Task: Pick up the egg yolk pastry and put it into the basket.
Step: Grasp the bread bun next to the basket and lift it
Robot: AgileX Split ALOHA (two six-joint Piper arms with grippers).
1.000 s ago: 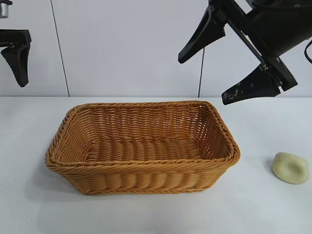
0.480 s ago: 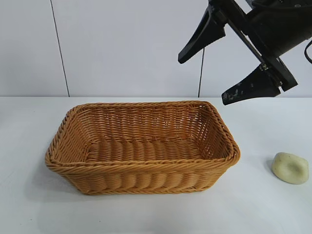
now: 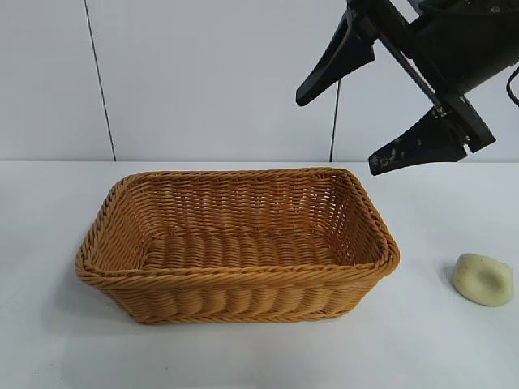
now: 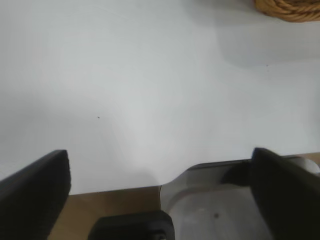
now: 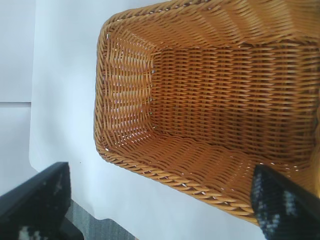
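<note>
The egg yolk pastry (image 3: 482, 279), a pale cream lump with a dent, lies on the white table to the right of the basket, apart from it. The wicker basket (image 3: 243, 275) stands empty at mid-table; it also shows in the right wrist view (image 5: 165, 175), and one corner shows in the left wrist view (image 4: 290, 7). My right gripper (image 3: 336, 136) hangs high above the basket's far right corner, open and empty (image 5: 160, 172). My left gripper (image 4: 160, 160) is out of the exterior view; its wrist view shows it open and empty over the table's edge.
The white table (image 3: 438, 348) has bare surface around the basket and the pastry. A white wall stands behind. The left wrist view shows the table's edge and a grey mount (image 4: 215, 210) below it.
The left gripper, at the exterior view's top left one second ago, has moved out of that view. The right arm, basket and pastry have not moved.
</note>
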